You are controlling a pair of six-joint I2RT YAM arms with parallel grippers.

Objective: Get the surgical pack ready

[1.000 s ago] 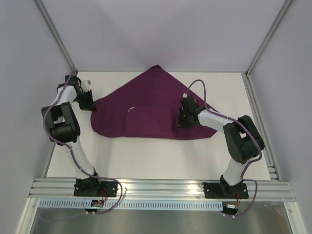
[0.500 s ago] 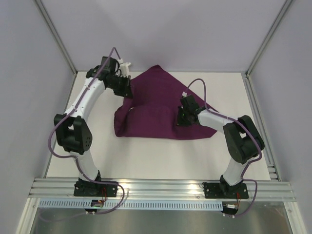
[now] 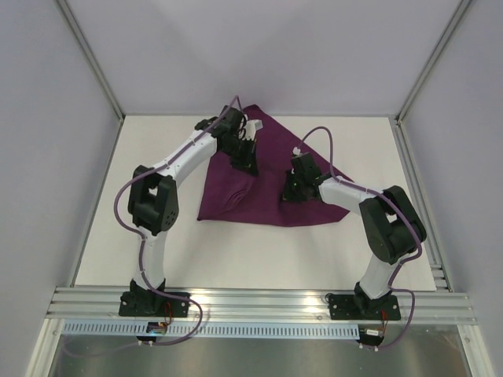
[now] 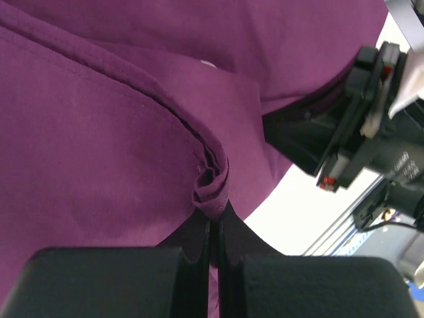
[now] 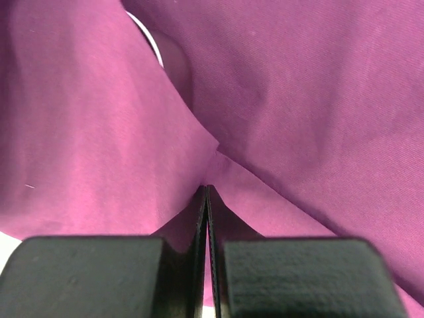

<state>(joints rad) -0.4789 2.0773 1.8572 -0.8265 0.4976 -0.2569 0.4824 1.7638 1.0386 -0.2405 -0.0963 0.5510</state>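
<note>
White table (image 3: 157,236) and pale walls (image 3: 259,55) fill the top view, with the cloth (image 3: 267,200) as the one task thing showing, a purple triangle in the upper middle of the frame and its left side doubled over toward the centre. No tray, instruments, gauze or packets show, and whether they sit under it I cannot tell.

Left arm (image 3: 181,161) reaches from lower left up to the top centre; right arm (image 3: 369,208) bends in from the lower right. Both meet over the cloth, near each other but apart.

Left gripper (image 3: 248,161) is clenched on the cloth's edge. Its wrist view shows the fingers pressed together on a small bunch of hem (image 4: 211,182). Right gripper (image 3: 291,192) is likewise pinched tight on a ridge of fabric (image 5: 209,159) right of centre.

Judging by this, the step is a fold: the left side goes over while the right pinch anchors. To do it well:
- carry the left edge across low and level, so the fold lies flat rather than ballooning
- let the right grip hold firm – if it slips, the whole cloth drags
- mind the gap between the wrists
- set the hem down on fabric before letting go

A thin white arc (image 5: 149,36) peeks out at the upper left of the right wrist view – too little shows to name it
</note>
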